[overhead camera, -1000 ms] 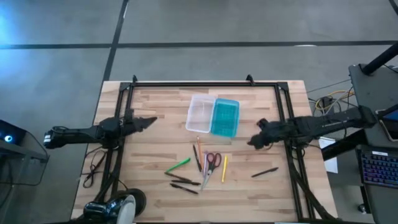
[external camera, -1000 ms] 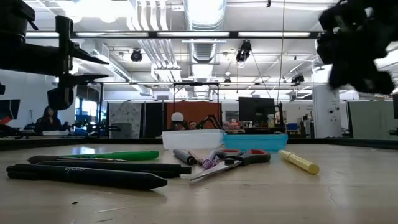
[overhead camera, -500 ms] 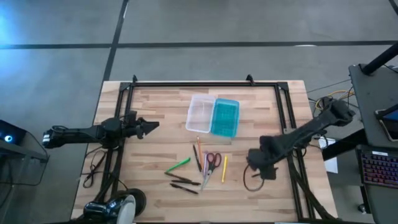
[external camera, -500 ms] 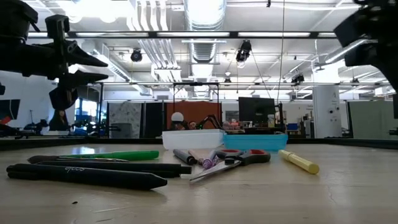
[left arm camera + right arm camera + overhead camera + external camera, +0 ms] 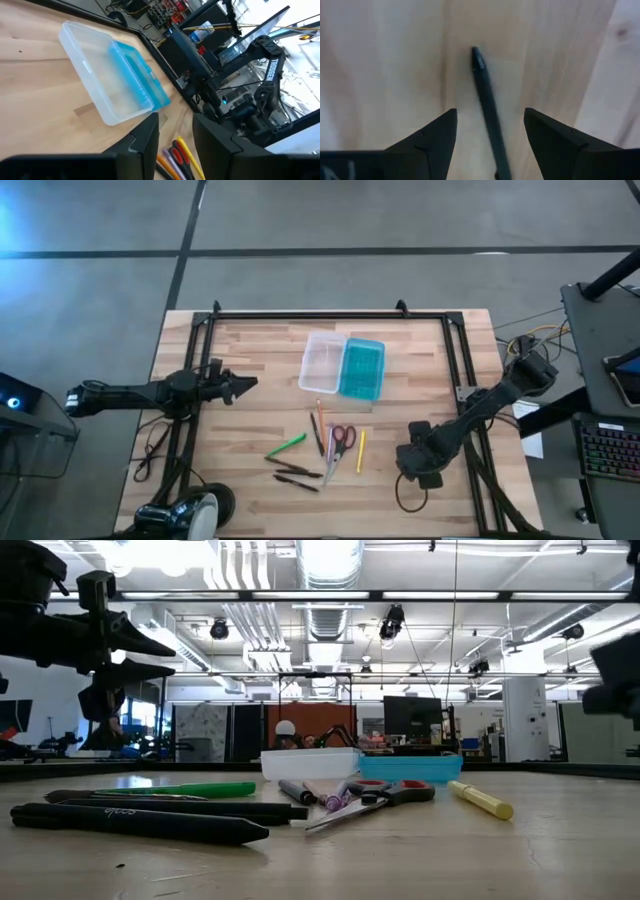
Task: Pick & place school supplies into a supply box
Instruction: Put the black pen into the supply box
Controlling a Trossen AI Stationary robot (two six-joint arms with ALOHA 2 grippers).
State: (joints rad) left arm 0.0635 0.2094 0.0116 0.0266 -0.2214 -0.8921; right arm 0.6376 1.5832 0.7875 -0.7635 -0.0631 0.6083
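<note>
Now that the right gripper has dropped w/ fingers spread astride the lone dark pen, grasp is imminent; left gripper, also open, waits.

Open lab: exposed ceiling ducts, monitors.

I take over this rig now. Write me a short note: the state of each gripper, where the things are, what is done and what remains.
Right gripper: open, straddling a lone dark pen at the table's right side, not gripping.
Left gripper: open, hanging at the left, pointing toward the supply box.
Box: open, looks empty.
Green marker, scissors, yellow pencil and other pens lie in front of it.
Done: nothing boxed. Left: everything.
</note>
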